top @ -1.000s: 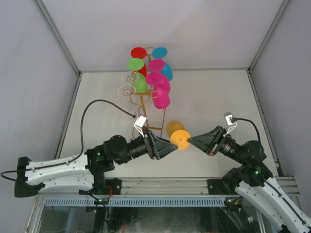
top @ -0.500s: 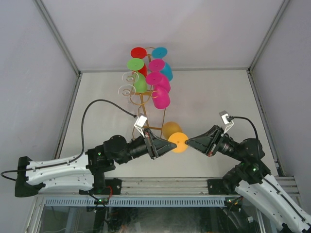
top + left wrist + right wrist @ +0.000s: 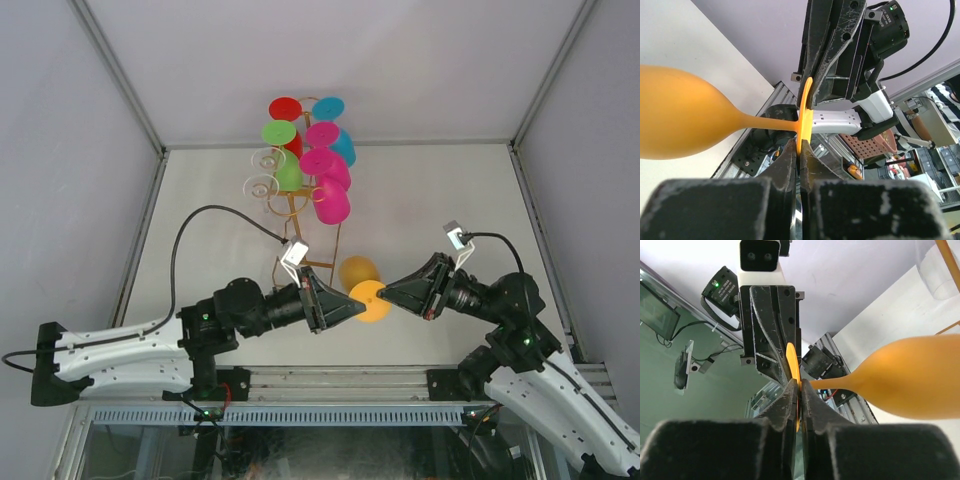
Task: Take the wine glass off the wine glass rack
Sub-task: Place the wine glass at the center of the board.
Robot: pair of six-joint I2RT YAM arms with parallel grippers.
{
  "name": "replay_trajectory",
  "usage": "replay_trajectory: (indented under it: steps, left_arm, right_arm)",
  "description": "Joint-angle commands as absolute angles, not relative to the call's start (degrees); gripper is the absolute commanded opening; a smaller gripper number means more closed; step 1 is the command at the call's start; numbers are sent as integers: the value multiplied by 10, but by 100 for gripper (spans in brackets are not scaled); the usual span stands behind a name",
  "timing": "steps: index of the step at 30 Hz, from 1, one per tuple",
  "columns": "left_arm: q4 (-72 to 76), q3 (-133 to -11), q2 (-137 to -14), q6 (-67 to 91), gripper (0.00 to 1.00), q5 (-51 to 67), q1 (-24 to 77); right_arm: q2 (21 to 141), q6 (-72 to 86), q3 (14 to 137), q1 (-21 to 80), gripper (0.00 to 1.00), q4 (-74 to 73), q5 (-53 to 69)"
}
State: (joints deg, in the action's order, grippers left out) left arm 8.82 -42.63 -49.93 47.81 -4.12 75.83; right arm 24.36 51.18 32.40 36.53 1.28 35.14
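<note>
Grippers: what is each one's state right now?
Left gripper: closed on the foot of the orange wine glass.
Right gripper: closed on the same foot.

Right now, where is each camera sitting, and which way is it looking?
Top camera: above and behind the robot, looking down at the table; shows the left gripper and right gripper pinching the orange wine glass, with the wine glass rack beyond.
Left wrist camera: on the left wrist, looking along its own fingers at the right gripper facing it.
Right wrist camera: on the right wrist, looking along its own fingers at the left gripper facing it.
Shared: every view shows the glass's foot pinched from both sides.
</note>
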Motion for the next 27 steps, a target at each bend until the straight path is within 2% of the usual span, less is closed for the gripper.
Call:
replay_trajectory:
  steps: [1,3,6,13,21,25,27]
  left_arm:
    - [127,-436,-498,466,5,-8,761]
    - [129,-433,-498,473,19,-9,762]
    - [130,-434,-503,492,30,-4,762]
    - [178,-430,-532,545,35,36,762]
    - [204,-429,-560,570,26,45,761]
    - [203,-414,-546,561,4,24,762]
    - [200,-408,-539,551,0,17,762]
  right_arm:
    - [242,483,345,369,0,9,349]
    - [233,470,344,372,0,13,349]
    - [214,436,342,376,0,6,333]
    - [181,413,323,376,0,23,311]
    - [171,461,278,378,0,100,309]
    - [157,457,276,378,0,84,306]
    - [152,461,275,378,0,78,304]
